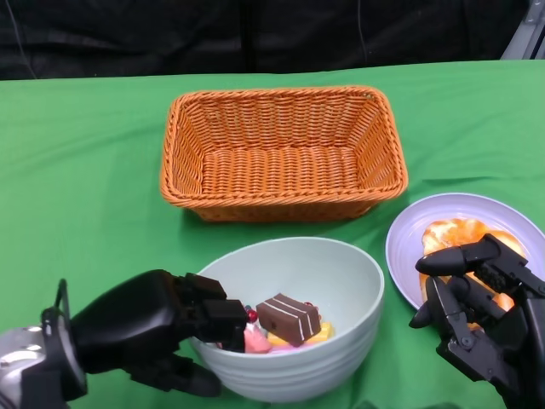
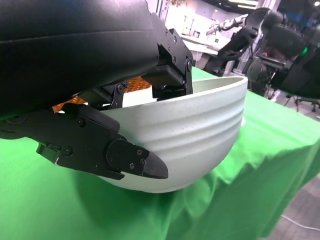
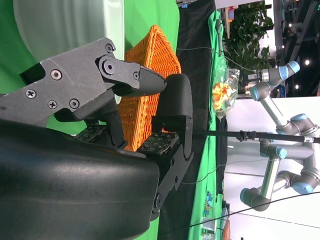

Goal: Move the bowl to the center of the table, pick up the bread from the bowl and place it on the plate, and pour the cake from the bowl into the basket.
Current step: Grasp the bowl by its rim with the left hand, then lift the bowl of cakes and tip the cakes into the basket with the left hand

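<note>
Gripping the near-left rim of the pale green bowl (image 1: 294,319), my left hand (image 1: 157,328) has fingers over the lip and a thumb under the ribbed wall; the left wrist view confirms the clamp. My right hand (image 1: 477,315) holds nothing, fingers closed, hovering at the near edge of the lavender plate (image 1: 409,239), where the bread (image 1: 460,234) already lies. Contents of bowl: one chocolate layered cake (image 1: 289,317), with pink and yellow pieces beneath it. Orange wicker basket (image 1: 281,153) stands just beyond the bowl, nothing visible in it. Risk, as I judge it: a one-sided rim hold may let the bowl twist or slip on lifting, and a tilt begun short of the basket wall would drop cake on the cloth. Surface: green tablecloth (image 1: 77,170), dark curtain behind. Room, by wrist views: other robot arms, a plant, bright lighting.
</note>
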`<act>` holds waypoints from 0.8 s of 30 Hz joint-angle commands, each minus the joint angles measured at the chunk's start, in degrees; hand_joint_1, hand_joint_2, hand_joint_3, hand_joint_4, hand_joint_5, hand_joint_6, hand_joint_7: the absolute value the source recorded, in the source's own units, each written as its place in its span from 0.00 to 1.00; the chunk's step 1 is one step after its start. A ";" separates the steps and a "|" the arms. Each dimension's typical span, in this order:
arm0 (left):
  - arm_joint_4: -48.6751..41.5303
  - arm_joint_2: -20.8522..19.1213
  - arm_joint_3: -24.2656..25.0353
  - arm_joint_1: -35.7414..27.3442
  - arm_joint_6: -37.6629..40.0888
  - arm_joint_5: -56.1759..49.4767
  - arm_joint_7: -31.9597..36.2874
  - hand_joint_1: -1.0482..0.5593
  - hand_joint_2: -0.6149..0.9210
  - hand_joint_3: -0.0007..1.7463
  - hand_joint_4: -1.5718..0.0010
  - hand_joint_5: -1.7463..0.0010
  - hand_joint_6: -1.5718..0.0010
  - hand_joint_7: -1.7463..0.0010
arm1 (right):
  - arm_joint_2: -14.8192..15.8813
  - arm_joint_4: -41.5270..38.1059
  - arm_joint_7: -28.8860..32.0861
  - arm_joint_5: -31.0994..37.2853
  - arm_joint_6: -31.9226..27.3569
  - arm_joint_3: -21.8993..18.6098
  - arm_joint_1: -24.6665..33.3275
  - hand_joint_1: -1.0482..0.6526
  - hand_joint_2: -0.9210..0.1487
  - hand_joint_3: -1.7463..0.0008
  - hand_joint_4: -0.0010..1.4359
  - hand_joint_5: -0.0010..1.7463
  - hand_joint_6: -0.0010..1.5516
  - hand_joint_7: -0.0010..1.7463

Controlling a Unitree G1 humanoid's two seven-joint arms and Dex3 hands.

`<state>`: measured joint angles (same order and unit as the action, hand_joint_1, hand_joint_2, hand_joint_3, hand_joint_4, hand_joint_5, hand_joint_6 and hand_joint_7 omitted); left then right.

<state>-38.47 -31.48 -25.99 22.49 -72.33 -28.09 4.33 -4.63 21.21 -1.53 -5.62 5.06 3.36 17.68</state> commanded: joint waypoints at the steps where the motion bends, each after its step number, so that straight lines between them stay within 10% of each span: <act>1: 0.83 -3.05 -2.87 1.34 -1.05 15.01 -8.57 0.52 0.89 0.35 0.52 0.00 0.54 0.26 | -0.19 -0.40 0.37 -0.16 0.75 -0.24 -0.15 0.53 0.18 0.57 0.49 0.87 0.47 0.67; 8: 10.13 -4.26 -3.14 -1.46 7.83 39.25 -25.73 0.52 0.83 0.47 0.53 0.00 0.56 0.21 | -0.09 -0.96 -0.38 -1.39 0.82 -0.35 -0.39 0.53 0.18 0.57 0.49 0.88 0.46 0.69; 18: 13.77 -0.46 4.48 -4.37 12.92 43.57 -38.11 0.52 0.82 0.47 0.53 0.00 0.57 0.19 | -0.06 -1.03 -0.47 -1.51 0.89 -0.39 -0.42 0.53 0.19 0.57 0.49 0.89 0.45 0.70; 24: 15.34 9.23 10.88 4.11 22.42 41.61 -36.11 0.58 0.74 0.65 0.53 0.00 0.51 0.24 | -0.36 -1.73 0.46 0.21 0.74 0.49 0.11 0.53 0.20 0.57 0.50 0.88 0.46 0.69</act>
<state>-23.87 -22.75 -16.84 25.17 -50.63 13.55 -32.34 -5.04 19.52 -1.62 -5.46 5.26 4.47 17.57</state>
